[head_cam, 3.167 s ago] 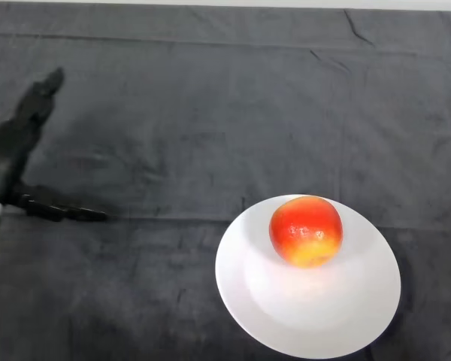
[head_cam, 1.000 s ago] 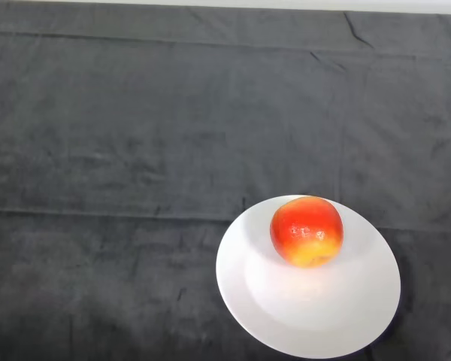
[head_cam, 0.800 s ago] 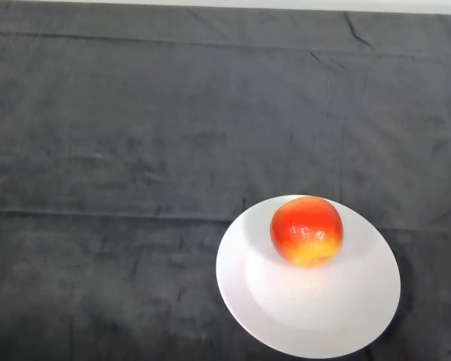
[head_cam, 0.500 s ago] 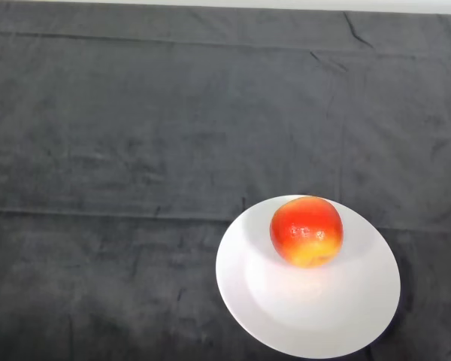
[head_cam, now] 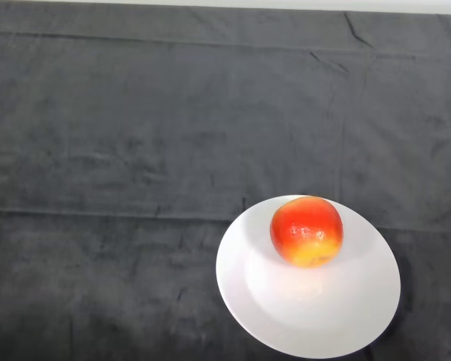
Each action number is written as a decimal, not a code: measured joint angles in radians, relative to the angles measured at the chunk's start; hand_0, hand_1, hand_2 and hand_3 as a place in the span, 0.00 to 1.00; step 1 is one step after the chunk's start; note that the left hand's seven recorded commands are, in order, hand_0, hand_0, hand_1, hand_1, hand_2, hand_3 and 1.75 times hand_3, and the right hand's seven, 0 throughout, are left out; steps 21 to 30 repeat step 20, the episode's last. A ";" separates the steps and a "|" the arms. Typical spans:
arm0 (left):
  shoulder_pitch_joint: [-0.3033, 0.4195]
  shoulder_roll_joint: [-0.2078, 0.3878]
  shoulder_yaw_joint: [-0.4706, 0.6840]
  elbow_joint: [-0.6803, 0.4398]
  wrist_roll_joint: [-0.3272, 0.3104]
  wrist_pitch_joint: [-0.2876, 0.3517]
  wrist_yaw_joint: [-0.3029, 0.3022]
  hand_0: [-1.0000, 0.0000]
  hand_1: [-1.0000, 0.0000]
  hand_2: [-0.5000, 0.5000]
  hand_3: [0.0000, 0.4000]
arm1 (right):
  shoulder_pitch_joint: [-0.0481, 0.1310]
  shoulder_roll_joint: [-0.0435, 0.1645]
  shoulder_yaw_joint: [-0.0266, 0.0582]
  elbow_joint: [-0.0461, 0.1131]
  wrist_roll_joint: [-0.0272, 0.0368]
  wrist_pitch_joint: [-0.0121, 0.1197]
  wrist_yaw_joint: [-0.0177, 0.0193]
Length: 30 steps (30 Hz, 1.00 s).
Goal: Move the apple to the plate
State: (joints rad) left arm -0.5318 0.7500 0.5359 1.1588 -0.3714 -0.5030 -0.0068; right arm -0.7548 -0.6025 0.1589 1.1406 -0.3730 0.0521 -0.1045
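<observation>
A round red apple with a yellow patch on its lower side (head_cam: 306, 230) is sitting on a white, round, shallow plate (head_cam: 286, 316) in the lower right of the frame, resting on the plate's upper half. The plate is lying flat on the desk covered with a dark grey, creased cloth (head_cam: 135, 150), which is filling the frame.

dark wrinkled cloth (head_cam: 135, 150) over the table, creased folds
</observation>
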 measured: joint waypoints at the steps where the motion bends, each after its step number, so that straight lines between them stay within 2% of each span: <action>1: 0.000 0.000 0.000 0.000 0.000 0.000 0.000 1.00 1.00 0.50 0.00 | 0.000 0.000 0.0000 0.000 0.0000 0.000 0.0000; 30: 0.000 0.000 0.005 0.000 0.001 0.005 0.000 1.00 1.00 0.50 0.00 | 0.000 0.000 0.0000 0.000 0.0000 0.000 0.0000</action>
